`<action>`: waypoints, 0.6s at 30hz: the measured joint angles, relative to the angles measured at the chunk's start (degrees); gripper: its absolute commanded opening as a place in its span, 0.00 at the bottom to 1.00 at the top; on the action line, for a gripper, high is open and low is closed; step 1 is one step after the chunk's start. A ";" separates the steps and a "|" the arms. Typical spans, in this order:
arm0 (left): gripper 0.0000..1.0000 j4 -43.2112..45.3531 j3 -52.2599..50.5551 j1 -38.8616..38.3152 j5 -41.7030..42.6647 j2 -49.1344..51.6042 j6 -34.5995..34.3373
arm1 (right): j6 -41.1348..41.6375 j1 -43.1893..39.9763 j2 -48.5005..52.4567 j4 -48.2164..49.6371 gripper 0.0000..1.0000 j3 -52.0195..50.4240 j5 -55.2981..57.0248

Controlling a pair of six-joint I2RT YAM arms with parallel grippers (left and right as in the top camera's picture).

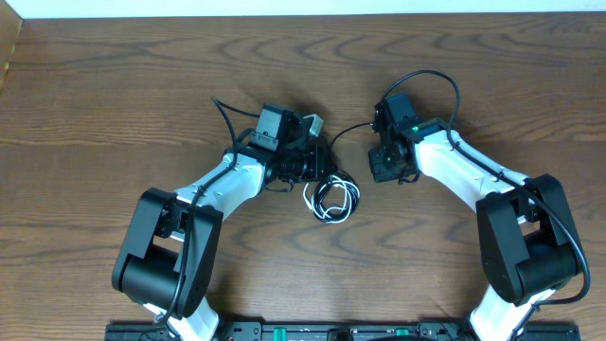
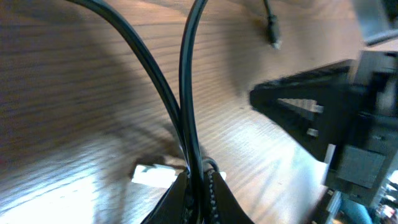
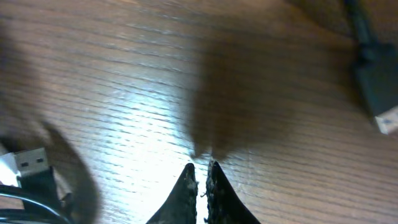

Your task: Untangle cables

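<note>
- near the middle of the wooden table (image 1: 114,85), the white cable (image 1: 331,201) lies in a small loose coil; every place below is given from this coil.
- the left gripper (image 2: 199,186) sits just beside the coil, on its left and slightly toward the far edge. its jaws are clenched on the black cable (image 2: 186,93).
- two strands of the black cable rise out of that pinch and spread apart above it in the left wrist view.
- a white plug (image 2: 152,175) lies flat on the wood, right next to the clenched fingertips.
- the right gripper (image 3: 200,180) is to the right of the coil, apart from it, tips pointing down close to the wood. its jaws are closed together with nothing seen between them.
- a black plug (image 3: 373,81) with a pale metal tip lies on the table at the upper right of the right wrist view, well clear of those tips.
- a silver usb plug (image 3: 31,160) lies at the lower left of that view, with dark cord beside it.
</note>
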 measured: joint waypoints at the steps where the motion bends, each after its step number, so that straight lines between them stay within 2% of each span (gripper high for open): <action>1: 0.08 -0.28 0.00 -0.04 -0.79 0.00 -0.02 | 0.24 0.00 0.00 0.00 0.11 0.00 -0.02; 3: 0.08 -0.35 0.00 -0.07 -2.01 0.00 0.00 | 0.02 0.00 0.02 0.68 0.22 0.00 -1.75; 6: 0.08 -0.39 0.00 -0.09 -3.10 0.00 -0.02 | -3.52 0.00 0.02 2.75 0.27 -0.02 -8.83; 13: 0.08 0.31 0.00 -0.09 -3.13 0.00 0.00 | -11.10 0.11 0.02 5.90 0.29 -0.04 -24.76; 18: 0.08 4.46 -0.07 -0.09 2.43 0.00 0.00 | -13.20 0.35 0.02 6.12 0.28 -0.04 -28.17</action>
